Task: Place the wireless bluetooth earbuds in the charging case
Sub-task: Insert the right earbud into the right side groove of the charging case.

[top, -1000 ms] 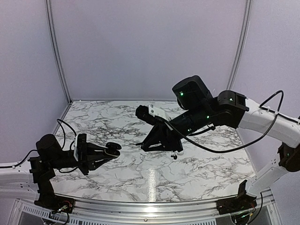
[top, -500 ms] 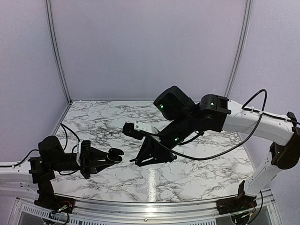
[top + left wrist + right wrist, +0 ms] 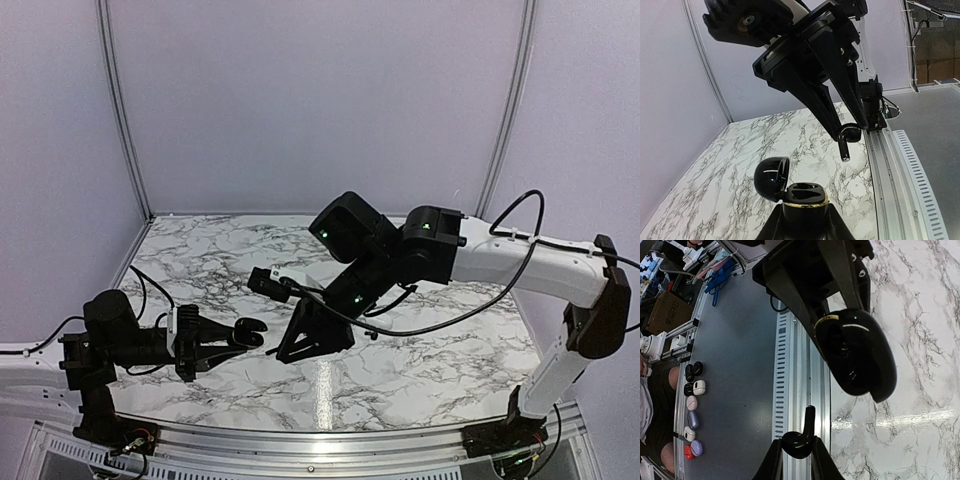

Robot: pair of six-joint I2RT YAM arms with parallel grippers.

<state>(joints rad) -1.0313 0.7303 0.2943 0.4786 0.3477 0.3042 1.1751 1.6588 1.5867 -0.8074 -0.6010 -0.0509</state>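
Top external view: the left gripper [image 3: 228,336] is held well above the near-left part of the marble table [image 3: 420,370], its fingers closed on the charging case [image 3: 246,328]. The right arm stretches across from the right side. The right gripper [image 3: 279,352] points down and to the left, its tips just beside the case. From up here the earbud is too small to pick out.

Left wrist view: the charging case [image 3: 802,200] is clamped between the two fingers at the bottom edge and stands open. Its lid [image 3: 771,177] is tipped back to the left, and a gold ring runs round the mouth. I cannot tell whether the dark sockets inside are filled. Above it and to the right, the right gripper [image 3: 850,131] comes down with its long black fingers pinched on a black earbud [image 3: 850,136], stem hanging downward. The bud is near the case but apart from it — off to the right of the opening, not over it.

Right wrist view: the earbud [image 3: 799,442] is nipped between the two fingers at the bottom, its stem pointing toward the case [image 3: 855,357]. The case sits ahead, held by the left gripper's fingers [image 3: 845,275], with a gap between bud and case. Past the table's aluminium rail [image 3: 795,370], on a grey surface, lies a row of small cases [image 3: 692,405] — black, white, purple, red.
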